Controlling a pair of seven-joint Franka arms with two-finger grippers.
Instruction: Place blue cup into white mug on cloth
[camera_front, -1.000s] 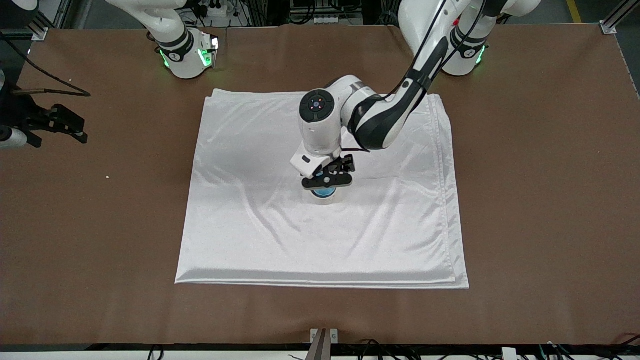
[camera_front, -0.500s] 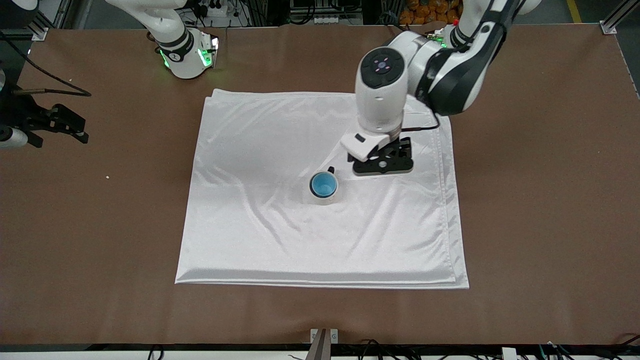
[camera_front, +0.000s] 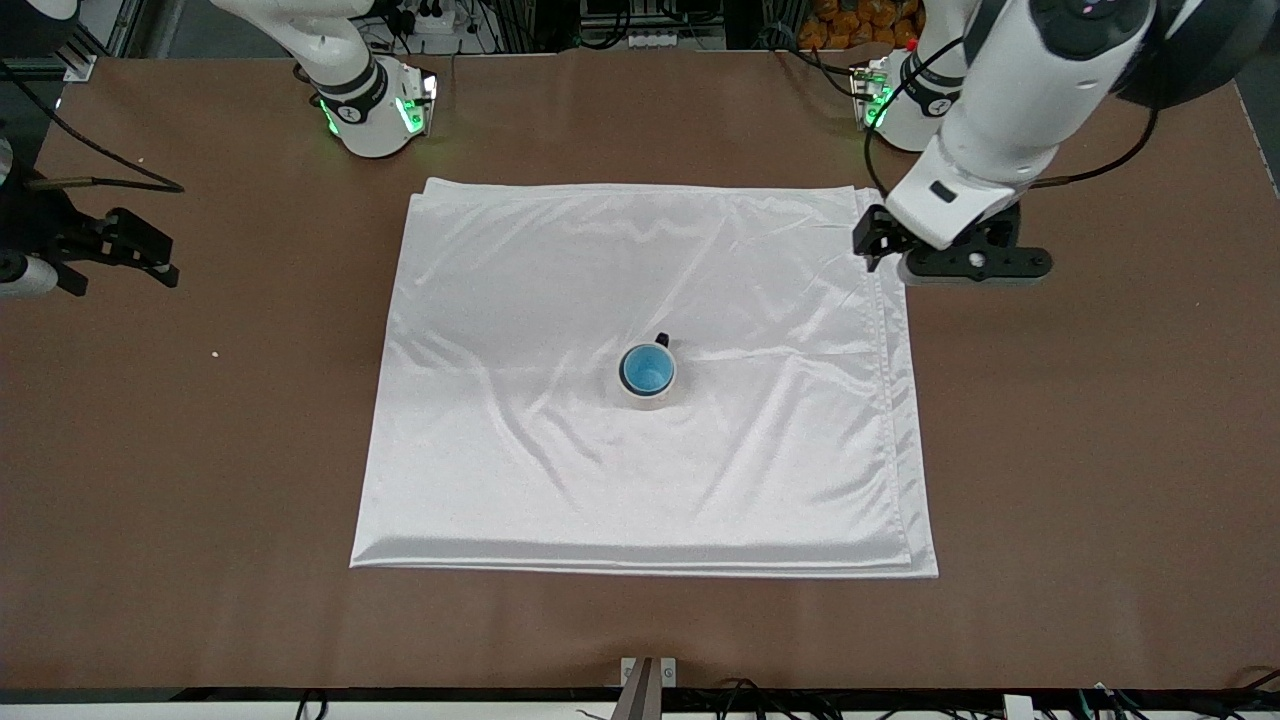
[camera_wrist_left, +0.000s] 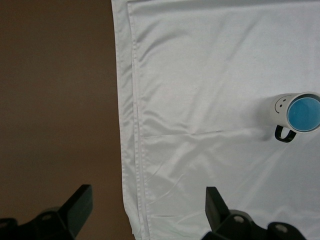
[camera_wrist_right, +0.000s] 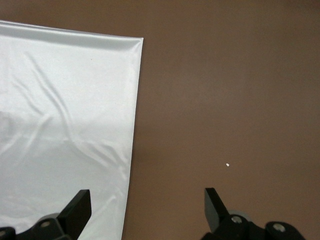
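Note:
The blue cup (camera_front: 647, 368) sits upright inside the white mug (camera_front: 648, 398), which stands near the middle of the cloth (camera_front: 520, 300). The mug's black handle (camera_front: 661, 340) points toward the robots' bases. In the left wrist view the mug (camera_wrist_left: 281, 107) shows its smiley-face side, with the blue cup (camera_wrist_left: 304, 114) inside it. My left gripper (camera_front: 965, 265) is open and empty, up over the cloth's edge (camera_wrist_left: 131, 125) at the left arm's end. My right gripper (camera_front: 150, 262) is open and empty over bare table at the right arm's end, where that arm waits.
The brown table (camera_front: 1100, 420) surrounds the cloth. A small white speck (camera_front: 215, 353) lies on it near the right gripper; it also shows in the right wrist view (camera_wrist_right: 227, 165), beside a corner of the cloth (camera_wrist_right: 60, 100).
My left gripper rose and drew back from over the mug to the cloth's edge. The right arm has not moved.

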